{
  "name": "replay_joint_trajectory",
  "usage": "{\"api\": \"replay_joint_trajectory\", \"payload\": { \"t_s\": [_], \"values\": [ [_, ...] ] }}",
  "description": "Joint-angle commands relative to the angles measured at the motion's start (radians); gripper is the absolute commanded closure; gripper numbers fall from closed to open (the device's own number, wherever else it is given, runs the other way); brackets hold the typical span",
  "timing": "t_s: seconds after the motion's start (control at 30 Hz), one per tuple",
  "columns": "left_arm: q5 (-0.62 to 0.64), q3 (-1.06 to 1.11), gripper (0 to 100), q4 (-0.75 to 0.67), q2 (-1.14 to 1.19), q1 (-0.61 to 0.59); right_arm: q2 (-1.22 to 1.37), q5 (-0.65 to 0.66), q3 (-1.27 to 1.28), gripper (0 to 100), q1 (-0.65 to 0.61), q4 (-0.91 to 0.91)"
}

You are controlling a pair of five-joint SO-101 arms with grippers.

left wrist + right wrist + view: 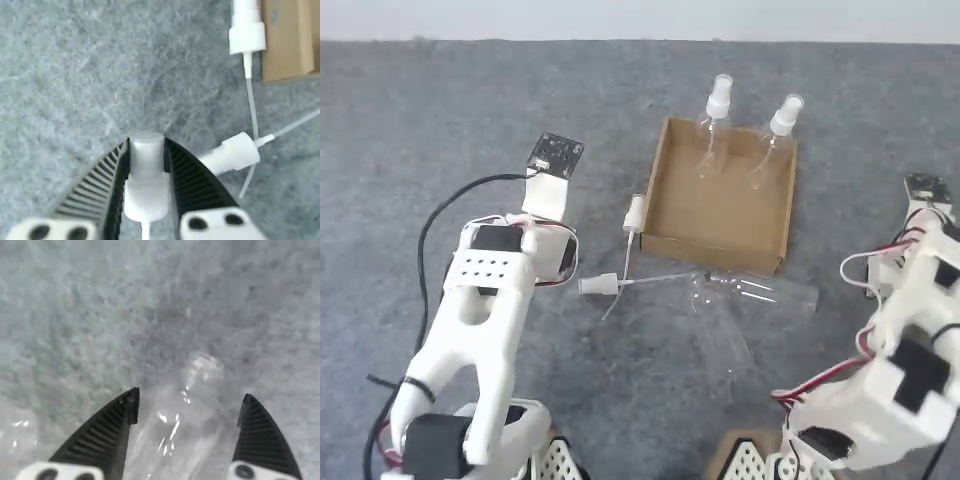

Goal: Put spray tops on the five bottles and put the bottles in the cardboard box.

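Observation:
My left gripper [145, 142] is shut on a white spray top [145, 172], held just above the grey carpet. Two more spray tops with long tubes lie close by: one [246, 31] beside the cardboard box [292, 40], the other [231, 153] nearer the gripper. From the high view they lie at the box's left corner [635, 213] and in front of it [599, 285]. My right gripper [187, 397] is open, straddling a clear bottle [192, 410] lying on the carpet. Two capped bottles [715, 120] [775, 135] lean in the box [715, 247].
Clear uncapped bottles [760, 292] [720, 335] lie on the carpet in front of the box. The left arm [490, 290] stands at the left and the right arm [910, 340] at the right edge. Open carpet stretches to the far left.

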Motion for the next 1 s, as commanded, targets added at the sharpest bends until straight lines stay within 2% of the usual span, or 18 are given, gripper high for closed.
{"api": "replay_joint_trajectory", "payload": {
  "t_s": [0.0,0.07,0.23,0.47,0.7,0.9,0.97],
  "values": [
    [0.014,-0.004,99,-0.021,-0.057,0.002,0.053,-0.020,-0.097,73.6,-0.008,0.036],
    [0.014,-0.004,99,-0.023,-0.057,0.002,0.059,-0.018,-0.097,75.1,-0.008,0.058],
    [0.015,-0.004,99,-0.023,-0.057,0.002,0.059,-0.005,-0.109,89.1,-0.012,0.056],
    [0.017,0.016,99,-0.043,-0.057,0.002,0.064,0.288,-0.247,94.1,-0.010,0.067],
    [0.015,0.039,99,-0.077,-0.057,0.002,0.071,0.427,-0.198,92.4,-0.013,0.061],
    [0.015,0.039,99,-0.077,-0.057,0.002,0.071,0.427,-0.181,76.5,-0.013,0.068],
    [0.015,0.039,99,-0.077,-0.057,0.002,0.071,0.410,-0.183,74.8,-0.012,0.077]
  ]
}}
